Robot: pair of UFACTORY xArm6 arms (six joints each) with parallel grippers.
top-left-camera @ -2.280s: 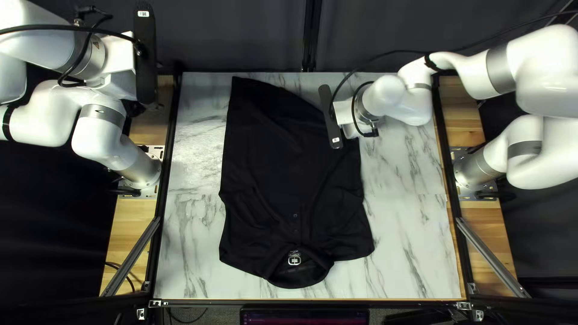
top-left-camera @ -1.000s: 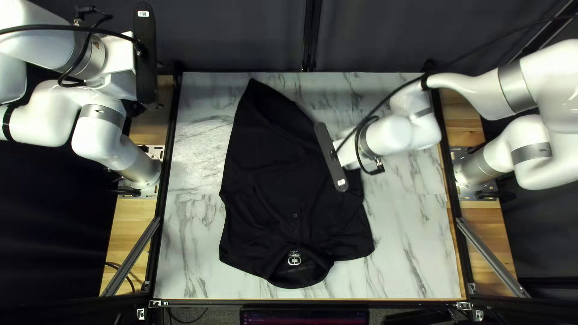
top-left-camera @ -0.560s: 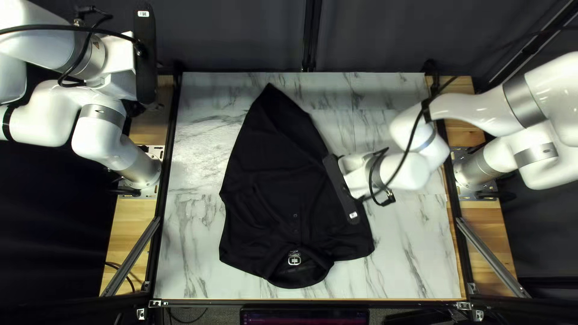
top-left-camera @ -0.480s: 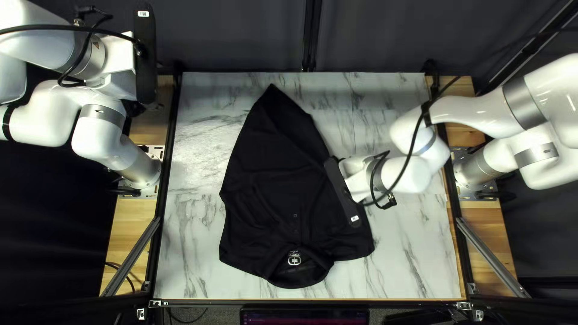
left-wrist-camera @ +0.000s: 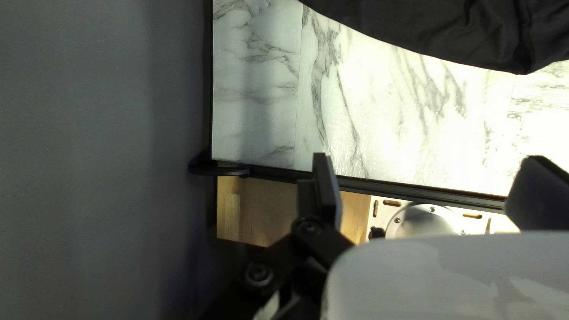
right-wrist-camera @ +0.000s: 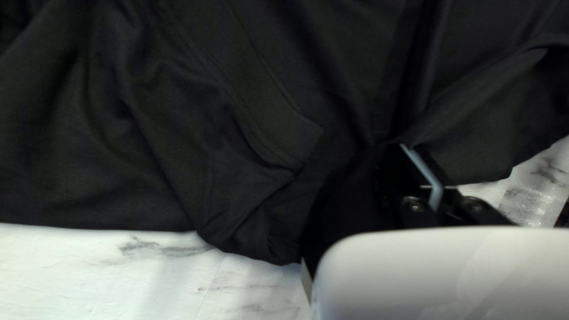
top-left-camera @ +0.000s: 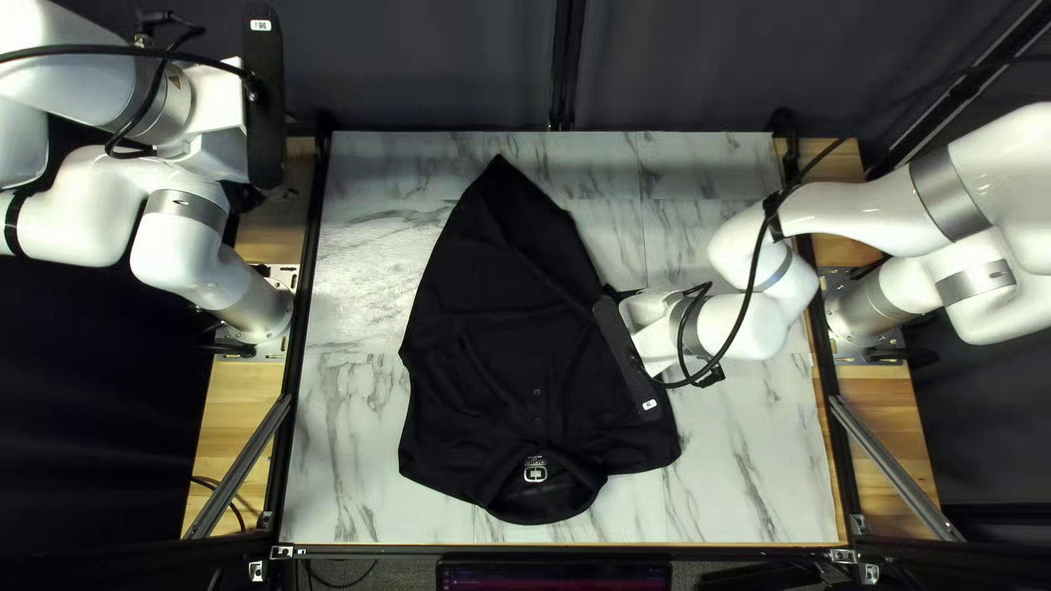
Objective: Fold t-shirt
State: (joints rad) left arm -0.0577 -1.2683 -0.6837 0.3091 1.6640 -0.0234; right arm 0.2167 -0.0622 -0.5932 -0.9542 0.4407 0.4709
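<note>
- The shirt [top-left-camera: 493, 328] is laid on the middle of the table [top-left-camera: 350, 274], its collar [top-left-camera: 542, 512] toward the near edge and its far end narrowed to a tip [top-left-camera: 498, 170].
- Cloth appears to be pinched between the closed fingers of the right gripper [right-wrist-camera: 409, 151], with creases gathered toward the fingertips.
- The grip is placed at the shirt's right side in the top left view, just above the sleeve [top-left-camera: 646, 432], presumably so that the hem side can be folded over toward the collar.
- The far end is slanted, probably because it is being pulled from one side only; a skewed fold is risked.
- The left gripper [left-wrist-camera: 428, 159] is spread open and empty over the table's left edge, well apart from the shirt, perhaps so that room is given to the other arm.
- The fold is judged unfinished; the pinched cloth would next need to be laid flat, then released.
</note>
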